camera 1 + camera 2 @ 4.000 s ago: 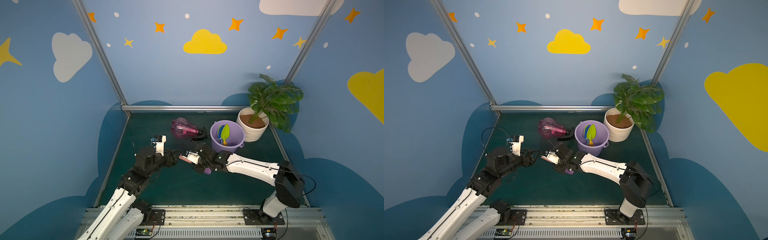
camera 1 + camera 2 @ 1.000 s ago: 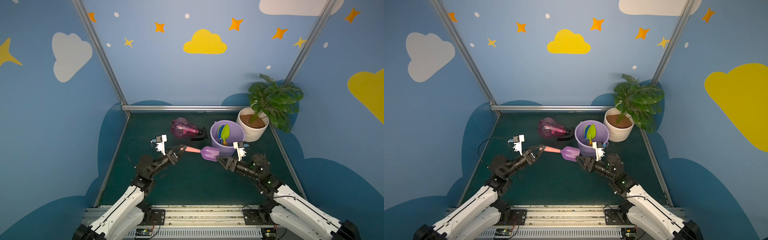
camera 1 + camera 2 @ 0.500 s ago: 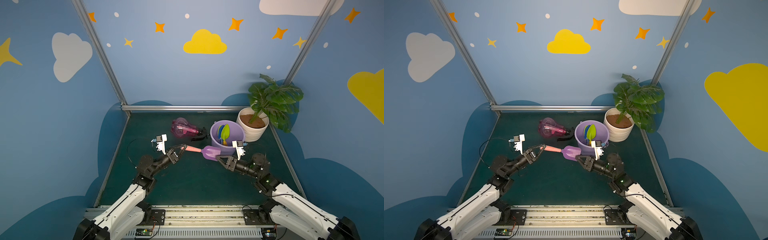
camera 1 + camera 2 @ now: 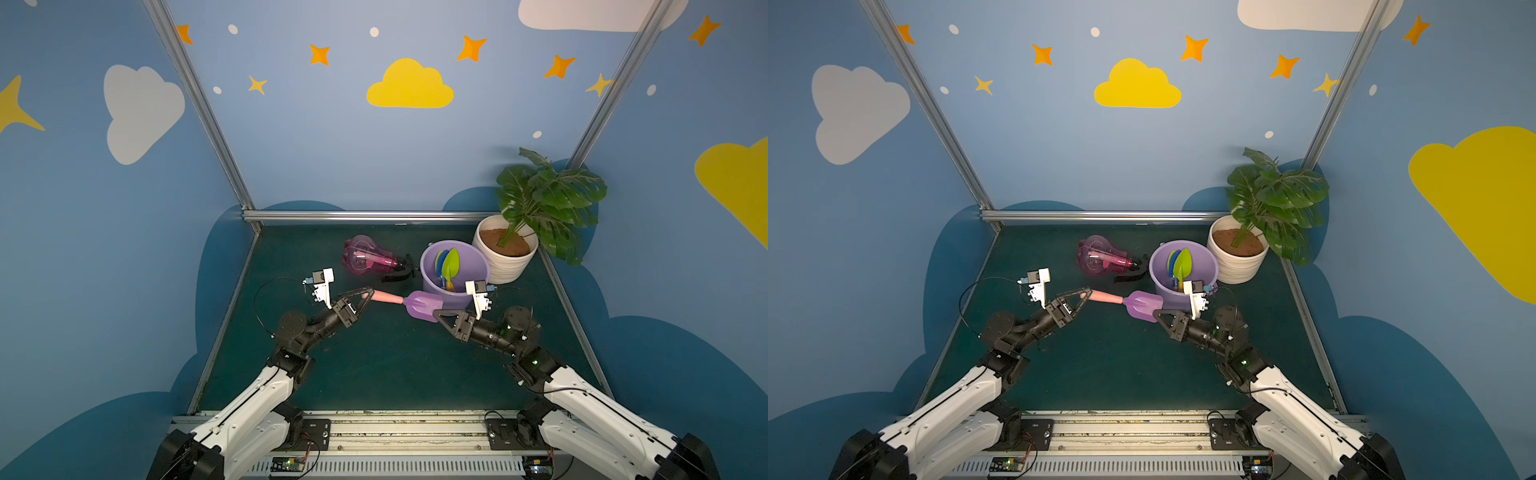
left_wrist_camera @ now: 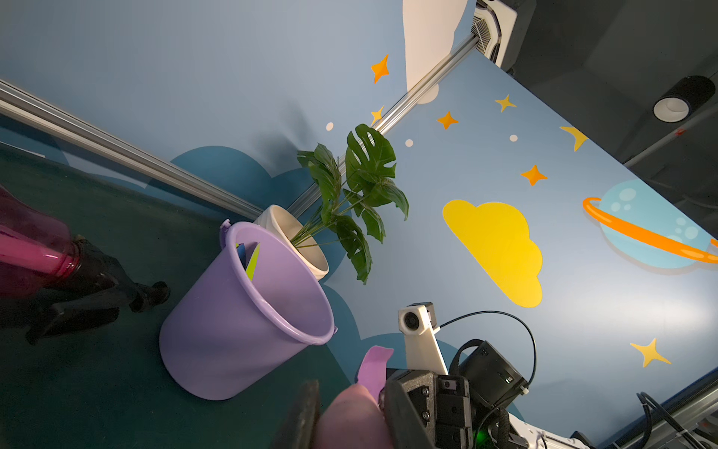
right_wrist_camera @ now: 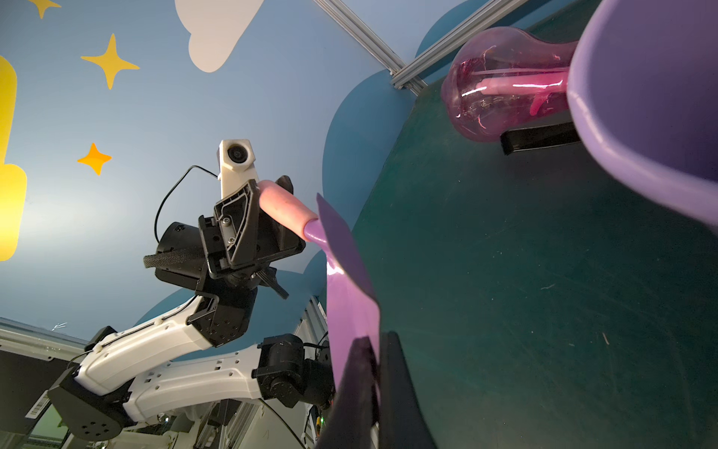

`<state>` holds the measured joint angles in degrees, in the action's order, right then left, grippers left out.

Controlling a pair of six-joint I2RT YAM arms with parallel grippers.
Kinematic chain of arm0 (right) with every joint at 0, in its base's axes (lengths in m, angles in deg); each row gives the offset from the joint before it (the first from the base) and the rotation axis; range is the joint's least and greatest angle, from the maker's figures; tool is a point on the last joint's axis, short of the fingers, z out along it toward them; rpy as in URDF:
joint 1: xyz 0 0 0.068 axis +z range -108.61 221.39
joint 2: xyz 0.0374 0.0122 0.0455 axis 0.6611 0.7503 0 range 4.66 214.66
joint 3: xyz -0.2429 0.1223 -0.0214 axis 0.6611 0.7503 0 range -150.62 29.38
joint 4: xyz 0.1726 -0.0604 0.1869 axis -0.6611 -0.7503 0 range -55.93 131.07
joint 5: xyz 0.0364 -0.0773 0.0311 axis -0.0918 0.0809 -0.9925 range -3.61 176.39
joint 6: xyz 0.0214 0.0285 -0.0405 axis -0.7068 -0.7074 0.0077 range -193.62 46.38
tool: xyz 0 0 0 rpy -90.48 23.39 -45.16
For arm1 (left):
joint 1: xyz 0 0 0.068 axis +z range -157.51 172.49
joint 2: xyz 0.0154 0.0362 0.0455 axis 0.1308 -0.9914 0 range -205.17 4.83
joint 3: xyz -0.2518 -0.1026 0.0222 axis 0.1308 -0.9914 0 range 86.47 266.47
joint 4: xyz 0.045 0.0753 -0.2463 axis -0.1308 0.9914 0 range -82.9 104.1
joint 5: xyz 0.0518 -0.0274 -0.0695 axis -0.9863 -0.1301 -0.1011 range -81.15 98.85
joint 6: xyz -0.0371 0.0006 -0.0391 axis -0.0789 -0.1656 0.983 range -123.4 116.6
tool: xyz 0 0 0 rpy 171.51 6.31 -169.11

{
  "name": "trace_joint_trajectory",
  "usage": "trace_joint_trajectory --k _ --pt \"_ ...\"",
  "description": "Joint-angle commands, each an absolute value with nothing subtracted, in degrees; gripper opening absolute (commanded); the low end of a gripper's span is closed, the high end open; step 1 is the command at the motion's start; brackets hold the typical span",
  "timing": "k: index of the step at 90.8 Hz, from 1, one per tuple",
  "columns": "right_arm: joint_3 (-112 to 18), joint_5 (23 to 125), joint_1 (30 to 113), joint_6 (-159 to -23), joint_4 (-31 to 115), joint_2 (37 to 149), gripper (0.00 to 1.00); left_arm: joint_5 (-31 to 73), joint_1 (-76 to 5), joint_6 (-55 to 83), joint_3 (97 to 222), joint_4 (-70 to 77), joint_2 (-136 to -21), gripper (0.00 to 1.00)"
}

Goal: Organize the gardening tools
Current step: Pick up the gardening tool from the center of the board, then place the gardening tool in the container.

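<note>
Passing shovel [image 4: 406, 301] by the bucket [image 4: 430, 284]: right gripper [image 4: 436, 314] clamps blade [image 4: 422, 306], left gripper [image 4: 368, 294] narrow around handle [image 4: 386, 297]. Next I'd free left.

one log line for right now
step: handover | left hand: grips purple shovel handle | right hand: shut on blade | bucket: shovels inside | spray bottle: on its side

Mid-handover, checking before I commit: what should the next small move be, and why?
Probably let go with the left end effector and back it off the pink handle of the purple plastic shovel: the right end effector is shut on its blade, next to the lilac plastic bucket.
</note>
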<state>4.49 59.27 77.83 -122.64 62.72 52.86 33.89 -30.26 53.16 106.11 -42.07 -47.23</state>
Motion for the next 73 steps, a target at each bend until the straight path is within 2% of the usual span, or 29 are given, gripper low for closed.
trace_joint_trajectory --k 1,6,11,24,36,56,73 --pt "1.9 58.4 77.9 -119.8 61.0 51.5 0.0 34.2 -30.4 51.4 105.4 -41.6 -46.5 0.55" --pt "0.6 58.9 77.7 -118.1 57.6 51.0 0.0 33.7 -30.4 50.2 105.2 -40.2 -45.8 0.71" --pt "-0.7 59.2 77.3 -116.3 54.4 50.5 0.0 32.9 -30.4 48.8 105.0 -38.8 -44.9 0.81" --pt "-7.2 59.7 75.3 -106.2 39.9 49.4 0.0 30.8 -30.4 44.1 105.0 -33.2 -41.7 0.93" --pt "-15.7 59.5 71.3 -92.8 25.1 49.9 0.0 28.5 -30.4 39.7 105.6 -26.0 -38.1 0.96" --pt "-27.4 57.7 64.3 -84.0 15.1 54.3 0.0 26.5 -30.4 36.5 105.5 -21.1 -35.4 0.96" --pt "-41.5 65.5 61.9 -75.4 4.1 62.5 0.0 26.6 -30.4 34.7 105.9 -19.8 -35.8 0.96"
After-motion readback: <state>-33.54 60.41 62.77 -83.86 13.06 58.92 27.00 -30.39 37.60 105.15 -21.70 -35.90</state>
